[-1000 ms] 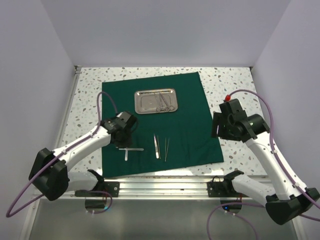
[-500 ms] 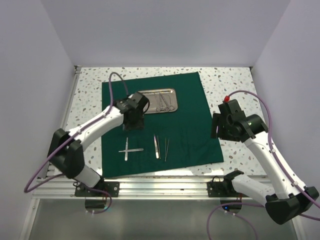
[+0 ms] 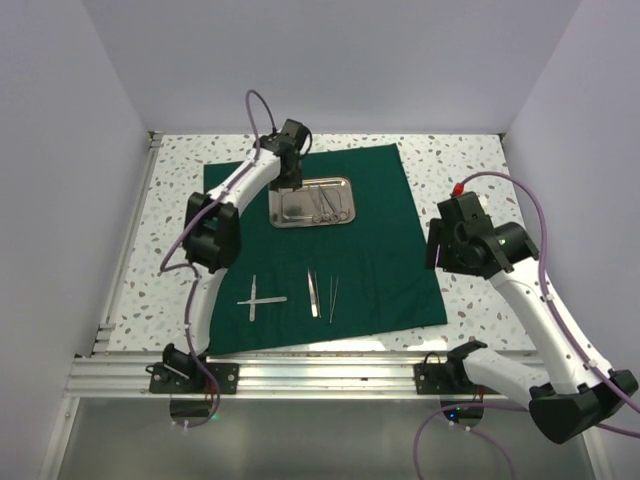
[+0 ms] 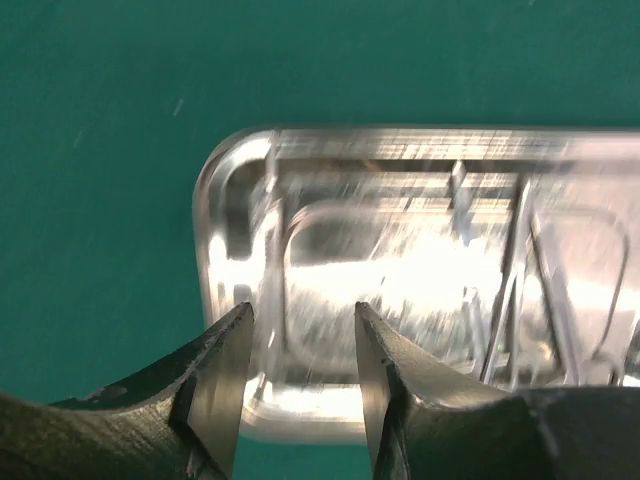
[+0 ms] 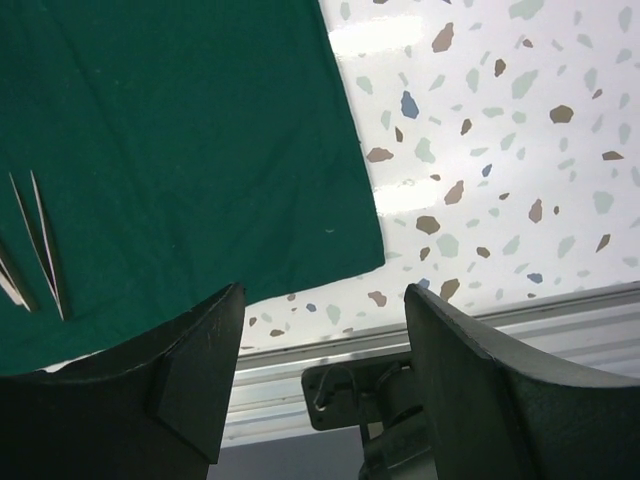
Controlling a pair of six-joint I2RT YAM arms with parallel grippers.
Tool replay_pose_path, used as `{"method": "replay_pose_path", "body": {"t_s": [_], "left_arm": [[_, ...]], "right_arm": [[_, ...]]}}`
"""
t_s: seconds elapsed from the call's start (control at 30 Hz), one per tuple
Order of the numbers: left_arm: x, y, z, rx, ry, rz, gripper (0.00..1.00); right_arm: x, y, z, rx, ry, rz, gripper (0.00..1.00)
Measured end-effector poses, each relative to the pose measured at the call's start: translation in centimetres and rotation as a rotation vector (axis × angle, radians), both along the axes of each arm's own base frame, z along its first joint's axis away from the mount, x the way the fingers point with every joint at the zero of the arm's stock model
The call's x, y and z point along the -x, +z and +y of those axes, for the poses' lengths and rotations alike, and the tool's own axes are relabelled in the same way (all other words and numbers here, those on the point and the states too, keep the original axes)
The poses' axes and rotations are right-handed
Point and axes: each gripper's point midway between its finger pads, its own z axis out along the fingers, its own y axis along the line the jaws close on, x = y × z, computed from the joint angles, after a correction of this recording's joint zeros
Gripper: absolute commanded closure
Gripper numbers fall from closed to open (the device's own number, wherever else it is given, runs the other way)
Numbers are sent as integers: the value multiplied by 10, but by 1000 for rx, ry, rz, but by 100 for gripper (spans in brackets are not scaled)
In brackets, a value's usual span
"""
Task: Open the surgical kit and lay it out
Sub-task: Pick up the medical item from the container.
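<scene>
Dark green cloth wrap [image 3: 380, 250] lies spread flat; a shiny rectangular steel tray [image 3: 290, 205] near its far edge holds ring-handled silver instruments [image 3: 328, 203]. The left gripper [image 4: 300, 370] hovers over one tray end, jaws partly apart and empty. It should centre over one instrument before descending. The right gripper [image 5: 320, 330] hangs wide and empty.

The tray [image 3: 290, 208] lies on the cloth [image 3: 385, 235] toward 12 o'clock, with ring-handled instruments [image 3: 326, 203] inside it. Toward 6 o'clock, the left tweezers [image 3: 312, 292] lie beside the right tweezers [image 3: 333, 298], and a crossed pair [image 3: 258, 299] lies at 7 o'clock.
</scene>
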Motion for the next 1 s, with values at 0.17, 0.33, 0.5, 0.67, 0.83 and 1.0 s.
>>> {"method": "replay_pose_path", "body": {"t_s": [0.17, 0.33, 0.5, 0.67, 0.83, 1.0], "left_arm": [[-29, -23, -6, 10, -17, -4, 52], [-36, -33, 11, 20, 1, 14, 52], [-48, -31, 27, 37, 17, -6, 53], [-49, -39, 23, 62, -7, 0, 60], [-44, -52, 13, 79, -37, 12, 61], [-46, -52, 13, 76, -38, -2, 67]], "right_arm": [[-1, 0, -6, 36, -17, 5, 31], [-1, -3, -10, 66, -28, 25, 31], [-3, -8, -12, 91, -34, 55, 31], [-7, -11, -12, 108, -37, 73, 31], [-9, -12, -11, 110, -39, 81, 31], [-9, -13, -11, 111, -39, 84, 31]]}}
